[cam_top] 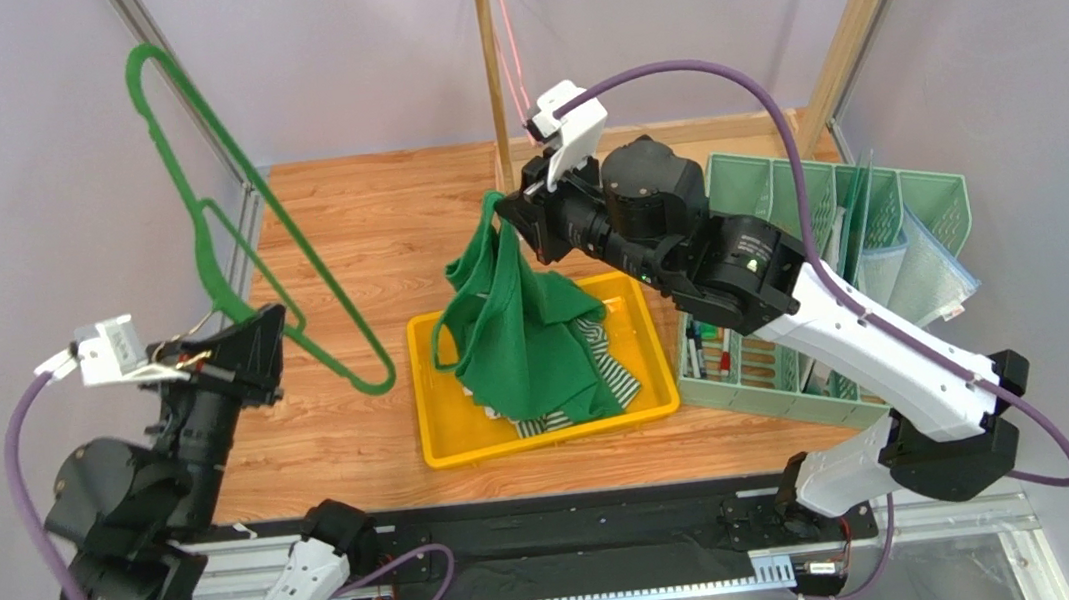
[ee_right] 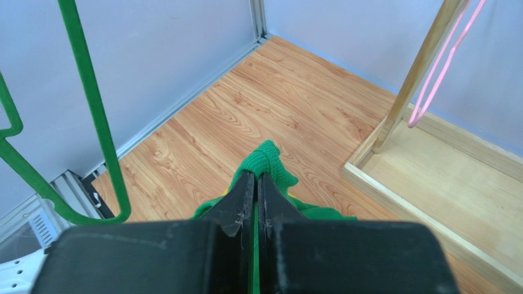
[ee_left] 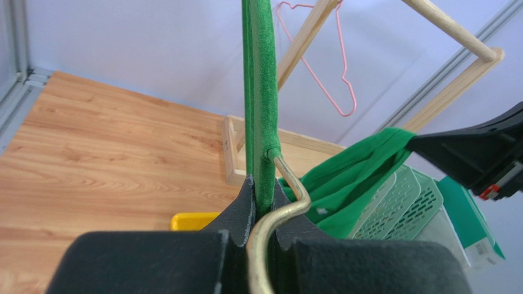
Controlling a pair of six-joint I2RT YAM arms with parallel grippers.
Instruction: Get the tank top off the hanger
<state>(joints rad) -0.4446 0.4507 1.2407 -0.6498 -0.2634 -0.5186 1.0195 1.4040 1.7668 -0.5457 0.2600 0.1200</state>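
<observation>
tank top hangs clear of the hanger

in the centre of the top view the green tank top [cam_top: 521, 324] hangs by one strap from the right gripper [cam_top: 524, 218], whose fingers are pinched tight on the fabric. its lower folds rest in the yellow tray [cam_top: 443, 434] on a striped cloth [cam_top: 608, 360]. at the left of the frame the left gripper [ee_left: 264, 196] is clamped on the neck of the green hanger [cam_top: 253, 227], which stands bare and well apart from the tank top.
</observation>
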